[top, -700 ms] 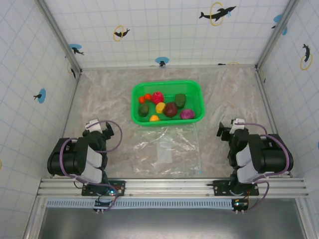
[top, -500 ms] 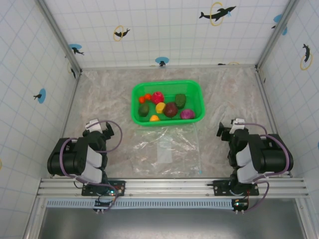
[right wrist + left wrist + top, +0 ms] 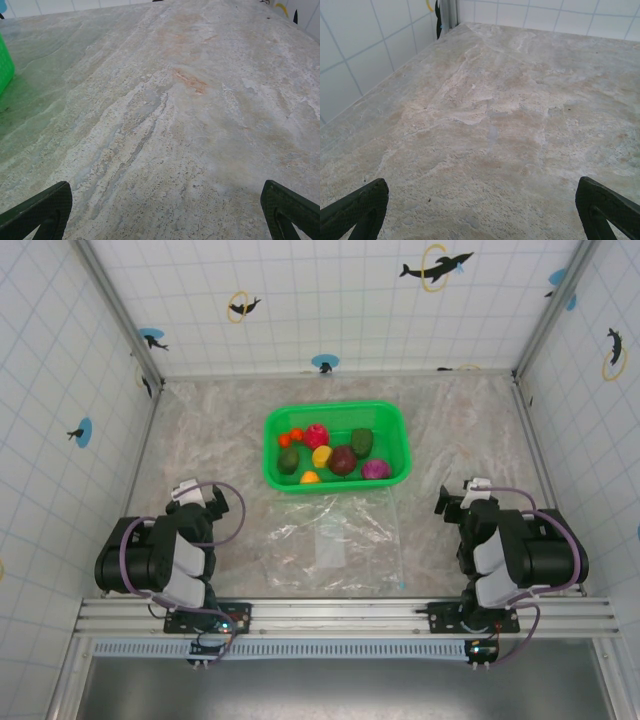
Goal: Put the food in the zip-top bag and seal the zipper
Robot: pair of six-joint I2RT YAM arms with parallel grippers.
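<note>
Left hand point(image 3: 203, 497) and right hand point(image 3: 460, 497): jaws wide, holding nothing, each low over bare counter point(image 3: 200, 430). The food point(image 3: 343, 460) lies in the green basket point(image 3: 335, 407). The zip-top bag point(image 3: 335, 540) lies flat just nearside of the basket, between the hands.

Bright, even light falls from above, and shadows on my counter point(image 3: 200, 430) are soft. The zip-top bag point(image 3: 335, 540) glints faintly. A green cast tints the counter's left edge in my right wrist view.
</note>
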